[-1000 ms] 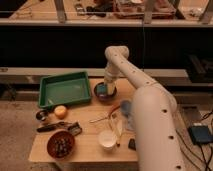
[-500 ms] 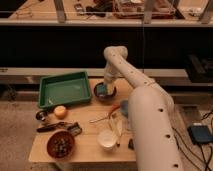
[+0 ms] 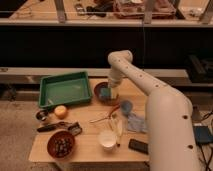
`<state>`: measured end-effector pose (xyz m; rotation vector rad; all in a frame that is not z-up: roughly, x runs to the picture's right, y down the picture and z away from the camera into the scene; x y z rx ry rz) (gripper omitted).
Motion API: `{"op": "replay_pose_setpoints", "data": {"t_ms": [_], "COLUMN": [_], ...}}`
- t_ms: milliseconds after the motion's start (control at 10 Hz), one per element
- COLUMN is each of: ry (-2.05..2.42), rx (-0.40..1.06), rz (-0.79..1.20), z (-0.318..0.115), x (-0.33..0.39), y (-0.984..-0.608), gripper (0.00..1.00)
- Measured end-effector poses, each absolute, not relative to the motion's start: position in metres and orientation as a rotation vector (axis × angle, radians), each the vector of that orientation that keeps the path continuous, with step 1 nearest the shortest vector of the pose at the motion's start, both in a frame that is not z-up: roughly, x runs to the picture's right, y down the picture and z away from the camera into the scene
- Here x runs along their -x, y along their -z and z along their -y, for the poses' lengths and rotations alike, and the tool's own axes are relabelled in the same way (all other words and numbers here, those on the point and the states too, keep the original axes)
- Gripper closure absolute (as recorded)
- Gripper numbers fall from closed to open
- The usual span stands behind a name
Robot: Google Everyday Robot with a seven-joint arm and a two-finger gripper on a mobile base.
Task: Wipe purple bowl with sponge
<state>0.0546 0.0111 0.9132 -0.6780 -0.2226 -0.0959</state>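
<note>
Purple bowl (image 3: 98, 95) sits on the counter (image 3: 86, 143), just right of the green tray (image 3: 65, 91). Pincer (image 3: 111, 93) is down in the bowl with the blue sponge (image 3: 105, 93) at its tip; it's pinching. Reads as mid-wipe. Next move probably needs the sponge pressed down and swept round the inside without shoving the bowl into the tray. No readable labels or writing.
</note>
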Motion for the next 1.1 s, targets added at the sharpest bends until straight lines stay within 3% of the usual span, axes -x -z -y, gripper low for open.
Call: {"op": "replay_pose_setpoints", "data": {"t_ms": [300, 500, 1100], "ry": [0.063, 0.073, 0.163], "rx": [0.651, 0.616, 0.641], "rz": [0.214, 0.203, 0.251], "z": [-0.004, 0.023, 0.052], "x": [-0.063, -0.059, 0.003], "y": [-0.918, -0.925, -0.957], "gripper": [1.0, 1.0, 1.0]}}
